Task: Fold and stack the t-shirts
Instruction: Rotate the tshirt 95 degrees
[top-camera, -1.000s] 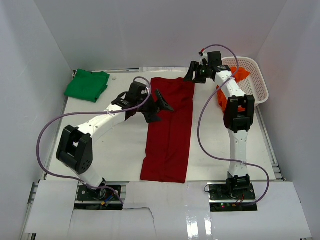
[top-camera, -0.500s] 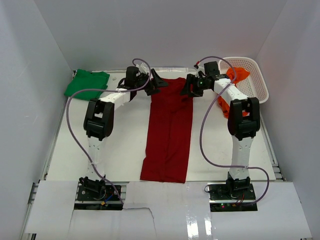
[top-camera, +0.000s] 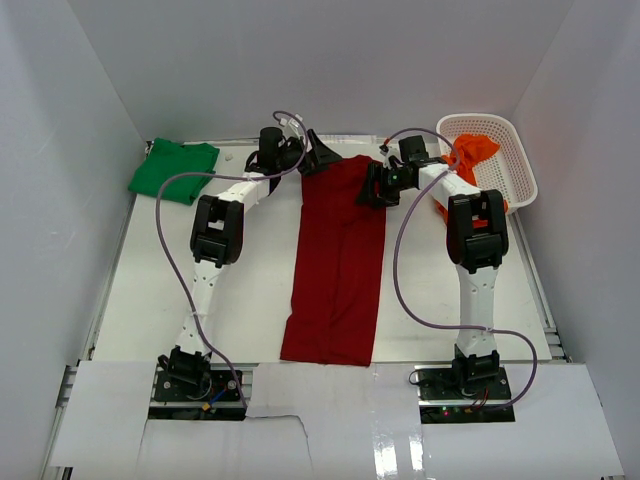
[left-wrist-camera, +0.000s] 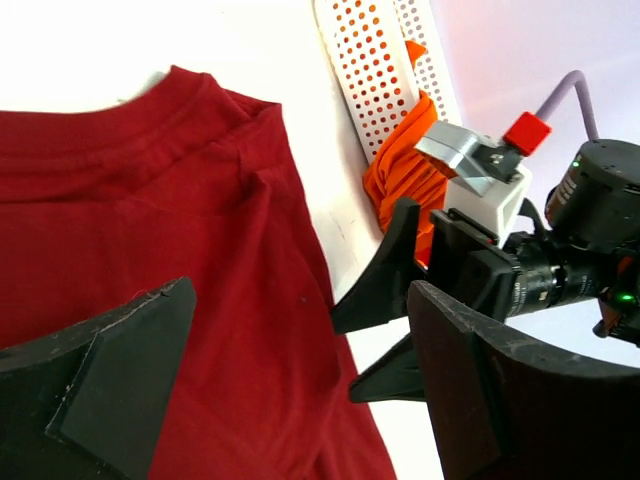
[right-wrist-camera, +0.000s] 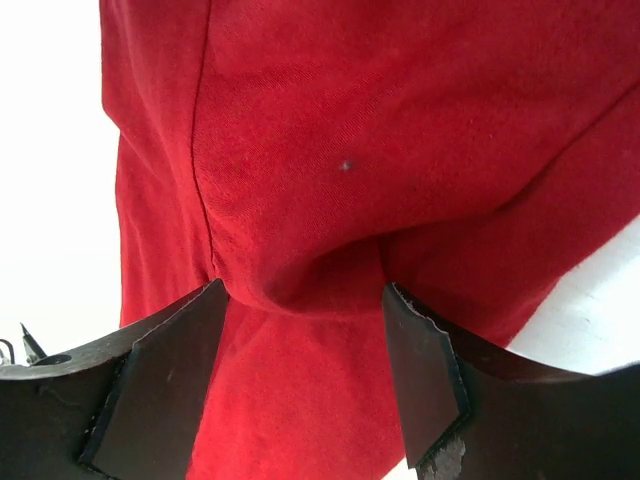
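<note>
The right arm (top-camera: 470, 225) half hides the orange cloth t-shirt (top-camera: 474, 150). Outstretched, left gripper (left-wrist-camera: 300, 295) and right gripper (right-wrist-camera: 305, 290) gape over the dark red cloth t-shirt (top-camera: 340, 260).

lab test booth (white walls (top-camera: 320, 60), bolted robot arms (top-camera: 215, 232))
</note>
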